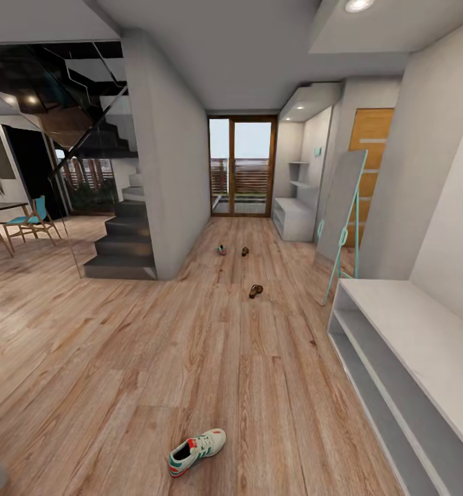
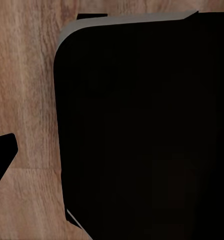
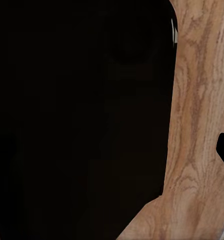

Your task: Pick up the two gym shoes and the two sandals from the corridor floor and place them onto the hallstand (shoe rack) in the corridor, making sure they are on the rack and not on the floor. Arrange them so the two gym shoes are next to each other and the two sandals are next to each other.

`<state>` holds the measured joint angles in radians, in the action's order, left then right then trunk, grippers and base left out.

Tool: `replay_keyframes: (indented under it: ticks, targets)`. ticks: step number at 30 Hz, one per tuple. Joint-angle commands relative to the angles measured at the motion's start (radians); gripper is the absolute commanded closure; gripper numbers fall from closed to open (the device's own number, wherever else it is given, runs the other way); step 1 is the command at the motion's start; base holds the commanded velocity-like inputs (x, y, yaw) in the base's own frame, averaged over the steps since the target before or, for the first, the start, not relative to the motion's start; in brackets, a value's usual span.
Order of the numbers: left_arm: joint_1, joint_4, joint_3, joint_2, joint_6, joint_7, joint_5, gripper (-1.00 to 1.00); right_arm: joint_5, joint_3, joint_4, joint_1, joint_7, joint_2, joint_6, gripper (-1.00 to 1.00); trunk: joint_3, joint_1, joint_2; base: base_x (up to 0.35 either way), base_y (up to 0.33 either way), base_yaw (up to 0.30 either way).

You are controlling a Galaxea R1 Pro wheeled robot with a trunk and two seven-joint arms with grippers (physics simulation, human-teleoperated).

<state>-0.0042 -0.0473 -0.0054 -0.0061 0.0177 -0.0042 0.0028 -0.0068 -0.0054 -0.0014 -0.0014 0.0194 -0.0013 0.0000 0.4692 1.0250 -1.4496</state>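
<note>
Nearest the head camera, one gym shoe lies on its own on the corridor floor, close to the floor's near edge and well apart from the hallstand, whose white top and open shelves run along the floor's right edge. Farther down the corridor a dark sandal rests mid-floor; beyond it, near the glass door, sit a second gym shoe and what looks like the other sandal, both too small to read clearly. A tall leaning mirror stands just past the hallstand's far end. Nothing is on the rack yet, so all four pickups remain. The scatter is the main risk: each pair is split along the corridor, and shoes set down in order of collection could end up alternating instead of paired. Driving toward the far items could also run the base over the near shoe or clip the mirror's frame.

From the left wrist, a large black body with a pale rim blocks most of the frame over wood planks; whether this gripper's fingers are apart or together cannot be told.

From the right wrist, a similar dark mass covers the planks, and again the fingers' state cannot be told. With both wrist cameras so obstructed, a reach begun now would be poorly guided.
</note>
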Motion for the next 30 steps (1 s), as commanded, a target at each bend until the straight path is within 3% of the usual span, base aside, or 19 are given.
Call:
replay_keyframes:
  ticks: [1, 13, 14, 21, 30]
  targets:
    - [0.000, 0.000, -0.001, 0.000, 0.002, 0.000, 0.000, -1.00, -0.001, -0.001, 0.000, 0.000, 0.002, 0.000, 0.000, -1.00, 0.001, 0.000, 0.000, 0.000, 0.000, 0.000]
    - [-0.002, -0.057, 0.002, 0.002, 0.002, 0.000, -0.006, -1.00, 0.002, 0.002, -0.041, 0.000, 0.004, -0.003, 0.000, -1.00, 0.001, 0.000, 0.000, 0.000, 0.000, 0.000]
    - [-0.002, -0.565, 0.002, 0.002, 0.002, 0.001, -0.006, -1.00, 0.002, 0.002, -0.321, 0.000, 0.004, -0.003, 0.000, -1.00, 0.001, 0.000, 0.000, 0.000, 0.000, 0.000]
    - [-0.003, -0.751, 0.002, -0.002, 0.002, -0.001, -0.004, -1.00, -0.001, -0.002, -0.470, 0.000, 0.005, -0.003, 0.000, -1.00, 0.001, 0.000, 0.000, 0.000, 0.000, 0.000]
    - [-0.003, -0.779, 0.006, 0.001, 0.012, -0.002, 0.002, -1.00, -0.001, -0.003, -0.484, 0.000, 0.005, -0.001, 0.000, -1.00, 0.001, 0.000, 0.000, 0.000, 0.000, 0.000]
